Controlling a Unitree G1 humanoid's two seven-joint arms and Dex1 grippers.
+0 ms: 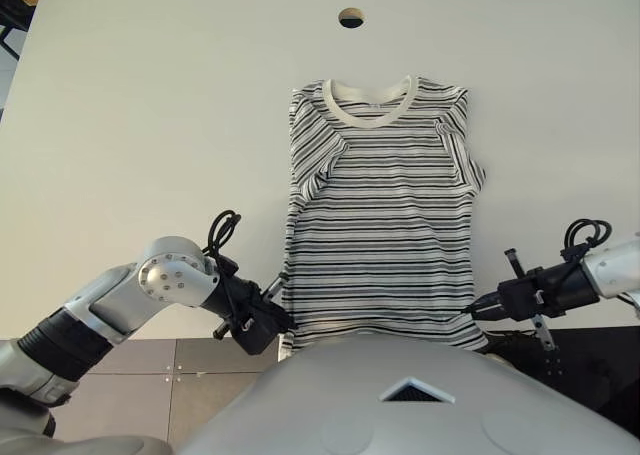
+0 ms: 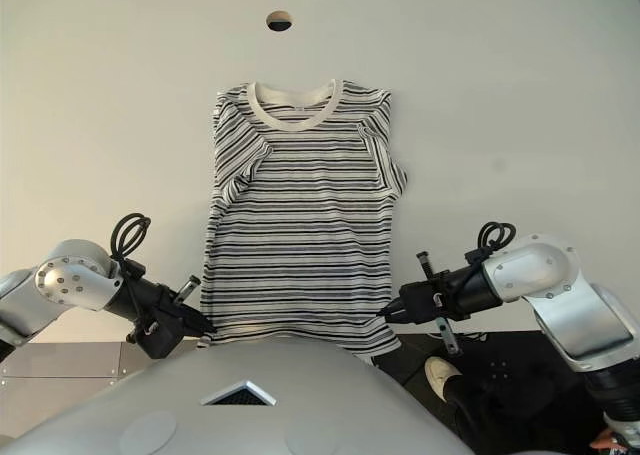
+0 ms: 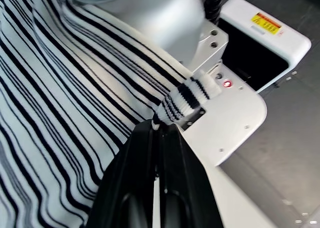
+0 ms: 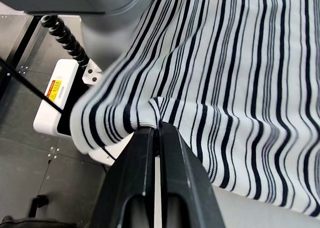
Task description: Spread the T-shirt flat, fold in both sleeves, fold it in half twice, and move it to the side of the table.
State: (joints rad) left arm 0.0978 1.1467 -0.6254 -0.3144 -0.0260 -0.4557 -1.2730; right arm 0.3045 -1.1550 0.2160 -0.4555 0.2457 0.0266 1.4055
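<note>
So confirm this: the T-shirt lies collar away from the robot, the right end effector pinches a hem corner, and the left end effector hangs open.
Wrong on the left end effector: the left wrist view shows it shut on the T-shirt's other hem corner. The rest holds: collar away from the robot, right end effector pinching a hem corner.

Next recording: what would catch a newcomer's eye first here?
A black-and-white striped T-shirt lies flat on the white table, collar away from the robot, both sleeves turned in over its body. At the table's near edge, the left claw and the right claw each pinch a corner of its hem. Beyond the collar is a small round hole in the tabletop.
</note>
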